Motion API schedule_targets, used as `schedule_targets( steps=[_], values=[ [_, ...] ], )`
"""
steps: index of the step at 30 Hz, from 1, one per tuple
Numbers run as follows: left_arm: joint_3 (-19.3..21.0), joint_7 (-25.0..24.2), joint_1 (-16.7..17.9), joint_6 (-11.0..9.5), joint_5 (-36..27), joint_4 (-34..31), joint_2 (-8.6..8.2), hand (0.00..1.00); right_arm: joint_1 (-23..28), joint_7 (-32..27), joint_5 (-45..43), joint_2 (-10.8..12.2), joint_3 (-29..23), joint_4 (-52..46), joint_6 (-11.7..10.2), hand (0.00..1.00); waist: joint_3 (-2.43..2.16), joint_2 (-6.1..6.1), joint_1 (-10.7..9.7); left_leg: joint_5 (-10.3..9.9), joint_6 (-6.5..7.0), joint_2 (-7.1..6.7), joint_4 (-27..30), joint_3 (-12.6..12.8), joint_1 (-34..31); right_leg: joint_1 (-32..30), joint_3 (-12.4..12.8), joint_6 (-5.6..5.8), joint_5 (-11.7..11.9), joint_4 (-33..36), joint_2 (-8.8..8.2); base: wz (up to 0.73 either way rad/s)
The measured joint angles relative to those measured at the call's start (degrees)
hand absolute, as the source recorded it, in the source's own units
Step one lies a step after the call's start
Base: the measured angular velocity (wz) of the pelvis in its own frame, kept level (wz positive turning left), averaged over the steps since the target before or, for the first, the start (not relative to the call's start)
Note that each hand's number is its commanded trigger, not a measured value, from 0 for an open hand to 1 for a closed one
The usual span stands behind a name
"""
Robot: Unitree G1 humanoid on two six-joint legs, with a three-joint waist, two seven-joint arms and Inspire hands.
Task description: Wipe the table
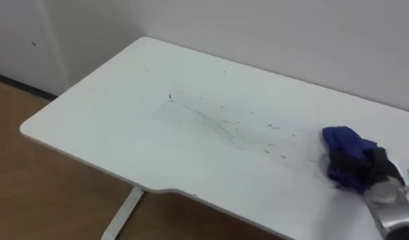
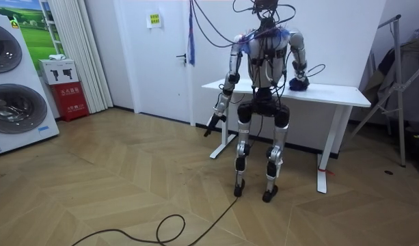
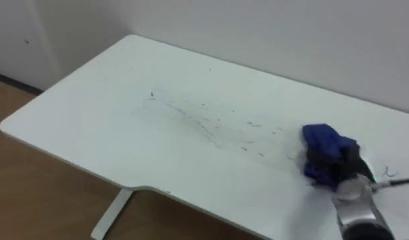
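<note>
A blue cloth [image 1: 344,153] lies bunched on the white table [image 1: 124,127] at its right side. My right hand [image 1: 383,177] comes in from the lower right, and its dark fingers are curled round the cloth's near side. Thin dark marks and a faint smear [image 1: 224,123] run across the middle of the tabletop, left of the cloth. In the room view I stand upright at the table's front edge, with the cloth [image 2: 298,83] under my right hand. My left hand [image 2: 214,120] hangs at my side, below the tabletop.
A pale wall runs close behind the table's far edge. The rounded left corner [image 1: 31,127] overhangs wooden floor, with a white leg [image 1: 124,213] beneath. In the room view, washing machines [image 2: 11,82] and a red box [image 2: 71,99] stand far left, and a metal rack [image 2: 400,82] stands at the right.
</note>
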Motion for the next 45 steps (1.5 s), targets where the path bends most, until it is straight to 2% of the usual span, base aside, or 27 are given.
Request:
schedule_targets(
  steps=[1, 2, 5, 8, 9, 11, 13, 15, 16, 19, 21, 23, 26, 28, 30, 31, 32, 33, 34, 36, 38, 39, 40, 41, 42, 43, 45],
  values=[
    [-0.7, -0.4, -0.9, 0.1, 0.0, -0.1, -0.11, 0.0, -2.9, 2.2, -1.1, 1.7, 2.0, -0.2, 0.1, 1.0, 0.74, 0.2, 0.9, 0.1, -0.14, 0.15, -0.1, 0.0, 0.0, -0.3, 0.0, -0.22, -0.1, -0.1, 0.23, 0.03],
    [-1.4, -0.5, -1.3, 0.1, 0.1, -0.1, -0.11, 0.0, -4.1, 3.3, -1.5, 2.2, 3.1, -0.6, 0.1, 1.0, 0.92, 0.35, 1.5, 0.2, -0.25, 0.18, -0.3, 0.0, 0.0, -0.5, 0.1, -0.29, -0.3, -0.1, 0.28, 0.06],
    [-2.3, -1.1, -1.6, 1.1, 0.1, -2.2, -0.48, 0.0, -7.2, 6.4, -3.6, 2.7, 5.2, -3.6, -0.1, 1.0, 0.95, 0.37, 5.0, 0.8, -0.42, 0.17, -1.1, -0.4, -0.2, -1.3, 0.1, -0.32, -0.6, -0.3, 0.44, 0.13],
    [-1.9, -1.1, 0.1, 2.3, -0.2, -2.4, -0.42, 0.0, -6.6, 6.4, -3.9, 2.6, 5.1, -4.6, -1.0, 1.0, 0.8, 0.16, 4.7, 0.9, -0.37, 0.02, -1.2, -2.1, -0.6, -0.9, -1.9, 0.07, -0.8, -0.2, 0.1, 0.37],
    [-1.9, -1.2, 0.8, 2.3, -0.5, -2.4, -0.32, 0.0, -4.6, 6.2, -4.0, 2.4, 4.5, -4.4, -1.8, 1.0, 0.78, 0.11, 3.7, 0.9, -0.36, -0.02, -1.1, -2.7, -0.4, -0.2, -2.5, 0.07, -0.8, -0.3, 0.04, 0.47],
    [-1.2, -1.2, 1.5, 2.1, -1.0, -2.1, -0.32, 0.0, 0.7, 4.0, -3.5, 2.4, 2.5, -4.3, -5.8, 1.0, 0.83, 0.15, 1.6, 0.9, -0.36, -0.39, -1.2, -2.9, 0.9, 2.0, -3.0, 0.26, -1.0, -1.2, -0.27, 0.46],
    [0.8, -0.9, 2.3, 0.5, -0.8, -2.1, -0.35, 0.0, 7.3, -0.1, -4.0, 2.4, -0.6, -4.3, -11.9, 1.0, 0.69, -0.21, -1.7, 0.9, -0.36, -1.1, -1.3, -2.6, 2.9, 4.8, -2.9, 1.02, -1.4, -2.2, -0.95, 0.3],
    [2.6, -0.8, 3.0, -0.7, 0.0, -2.1, -0.3, 0.0, 11.9, -2.7, -4.4, 2.1, -5.5, -4.4, -13.6, 1.0, 0.42, -0.69, -4.7, 0.9, -0.36, -1.63, -1.6, -2.2, 4.1, 6.3, -2.8, 1.46, -1.7, -2.2, -1.44, 0.14],
    [4.6, -0.8, 2.9, -1.6, 0.7, -2.2, -0.34, 0.0, 15.0, -4.3, -4.6, 0.9, -8.9, -4.4, -14.0, 1.0, -0.11, -0.96, -5.7, 0.9, -0.36, -1.76, -2.0, -1.5, 4.7, 6.4, -2.4, 1.59, -1.8, -2.0, -1.66, -0.08],
    [7.9, 1.1, 2.7, -2.6, 2.9, -2.9, -0.04, 0.0, 22.3, -7.3, -4.7, -2.9, -14.7, -4.4, -14.0, 1.0, -0.63, -0.86, -6.8, 0.2, 0.7, -1.9, -2.2, -0.5, 5.6, 7.1, -1.6, 1.73, -1.7, -2.0, -1.71, -0.33],
    [7.6, 2.2, 2.6, -2.6, 2.8, -2.7, -0.07, 0.0, 23.9, -8.2, -2.8, -4.3, -16.1, -4.5, -14.0, 1.0, -1.01, -0.29, -8.3, -0.9, 1.77, -1.79, -2.4, -0.5, 5.5, 7.1, -1.4, 2.24, -1.9, -1.9, -1.49, -0.16],
    [7.4, 2.4, 2.0, -2.3, 2.8, -2.6, -0.18, 0.0, 22.9, -8.4, -2.6, -4.2, -16.2, -4.2, -13.0, 1.0, -0.97, -0.17, -8.1, -1.2, 1.78, -1.56, -2.4, 0.4, 5.5, 6.8, 0.0, 2.83, -1.9, -2.0, -1.47, -0.36],
    [4.9, 3.0, 0.6, -1.6, 2.6, -1.5, -0.79, 0.0, 17.1, -8.4, -1.0, -3.1, -13.2, -2.3, -7.8, 1.0, -0.84, 0.38, -7.0, -1.2, 1.69, -1.06, -2.1, 2.3, 6.0, 5.8, 1.9, 2.44, -1.4, -1.5, -1.1, -0.4],
    [2.6, 3.1, -0.5, -1.0, 2.8, -0.1, -1.66, 0.0, 10.6, -7.1, -1.2, -0.8, -8.4, -2.2, -2.1, 1.0, -0.77, 0.55, -3.2, -1.2, 1.23, -0.83, -2.0, 3.6, 4.8, 2.7, 3.2, 1.48, -0.8, 0.2, -0.67, -0.8],
    [1.8, 2.8, -1.6, 0.0, 2.8, 0.6, -1.93, 0.0, 4.6, -4.1, -3.3, 2.4, -1.8, -4.9, 1.9, 1.0, -0.57, -0.02, -0.3, -0.8, 1.4, -0.73, -1.6, 3.6, 3.0, -0.5, 1.9, 0.48, -0.2, 1.6, -0.33, -0.88],
    [1.1, 2.6, -2.5, 0.9, 2.8, 1.5, -1.83, 0.0, 1.5, -1.6, -7.1, 5.0, 2.8, -7.9, 2.6, 1.0, -0.11, -0.52, 0.8, -0.7, 1.1, -0.18, -1.1, 3.9, 2.0, -1.8, -0.3, -0.16, -0.1, 2.5, -0.52, -0.53],
    [0.4, 2.5, -2.8, 1.3, 2.6, 2.2, -1.74, 0.0, -0.5, -0.6, -8.1, 5.4, 4.8, -8.4, 2.7, 1.0, 0.24, -0.6, 1.6, -0.6, 0.87, 0.25, -0.8, 4.1, 1.8, -2.3, -1.0, -0.49, -0.3, 3.2, -0.65, -0.11],
    [-1.0, 1.9, -4.4, 1.8, 2.6, 2.4, -1.68, 0.0, -4.7, 2.0, -9.8, 7.8, 7.7, -8.7, 2.4, 1.0, 1.01, -0.6, 2.8, -0.8, 0.56, 0.59, 0.0, 4.1, 1.6, -3.0, -2.2, -1.01, -1.2, 4.9, -1.43, 0.17],
    [-2.6, 1.4, -5.7, 1.9, 2.7, 2.3, -1.63, 0.0, -8.1, 3.7, -10.7, 9.2, 9.1, -8.2, 1.4, 1.0, 1.43, -0.69, 4.5, -0.9, 0.46, 0.61, 1.2, 3.8, 0.8, -4.4, -3.2, -1.22, -2.2, 7.1, -2.27, 0.31],
    [-4.7, 0.6, -7.2, 0.9, 2.5, 2.9, -1.36, 0.0, -12.2, 5.1, -10.6, 9.4, 9.7, -6.0, -1.1, 1.0, 1.8, -0.69, 7.1, -0.9, 0.46, 0.35, 2.3, 2.5, -0.9, -6.2, -3.4, -0.91, -3.0, 9.3, -3.16, 0.48],
    [-4.7, 0.2, -6.9, -0.8, 2.5, 2.9, -0.65, 0.0, -14.3, 5.1, -10.3, 9.4, 9.7, -4.4, -1.9, 1.0, 1.57, -0.77, 8.9, -0.7, 0.53, 1.72, 2.1, 2.6, -2.8, -6.4, -3.5, 0.65, -2.4, 9.1, -2.76, 0.33],
    [-3.6, -0.1, -7.1, -1.2, 2.5, 3.4, -0.19, 0.0, -14.1, 4.6, -10.0, 8.8, 8.5, -2.6, -2.4, 1.0, 1.65, -1.0, 9.1, -0.6, 0.35, 2.51, 3.1, 3.6, -3.6, -6.2, -6.7, 1.63, -3.8, 13.2, -5.43, 0.67],
    [-3.5, -0.8, -7.6, -1.4, 2.5, 3.4, 0.72, 0.0, -13.0, 3.6, -8.4, 7.2, 7.4, 0.8, -2.5, 1.0, 1.65, -1.27, 9.1, -0.6, 0.35, 2.86, 4.2, 4.7, -3.8, -5.0, -10.8, 3.14, -5.7, 18.1, -10.81, 0.81],
    [-3.4, -1.0, -7.7, -1.7, 2.6, 3.3, 1.23, 0.0, -12.3, 3.3, -7.4, 6.5, 6.7, 2.7, -2.4, 1.0, 1.53, -1.58, 9.7, -0.6, 0.35, 3.05, 4.3, 5.1, -3.9, -4.4, -11.3, 3.74, -6.2, 20.2, -13.24, 0.7],
    [-3.2, -1.2, -7.8, -2.3, 2.5, 3.3, 2.27, 0.0, -11.2, 3.1, -5.4, 4.8, 6.3, 5.9, -2.1, 1.0, 1.49, -1.99, 10.1, -0.6, 0.19, 3.85, 4.4, 6.9, -4.2, -3.8, -11.1, 4.36, -6.2, 22.6, -17.81, 0.35],
    [-3.0, -1.6, -8.0, -2.4, 2.2, 3.3, 3.2, 0.0, -9.6, 2.4, -2.5, 3.2, 4.2, 7.1, -3.3, 1.0, 1.28, -2.34, 9.8, -0.7, -0.29, 5.23, 5.4, 8.8, -5.2, -3.7, -11.0, 4.83, -5.4, 22.5, -21.06, 0.2],
    [-1.1, -1.8, -8.1, -3.2, 2.2, 3.3, 5.19, 0.0, -6.5, 1.1, -0.8, 0.8, 1.9, 7.0, -5.6, 1.0, 1.31, -2.26, 9.0, -0.9, -1.78, 7.98, 6.9, 10.0, -6.5, -3.8, -10.0, 5.01, -2.3, 18.5, -23.43, -0.06]
  ],
)
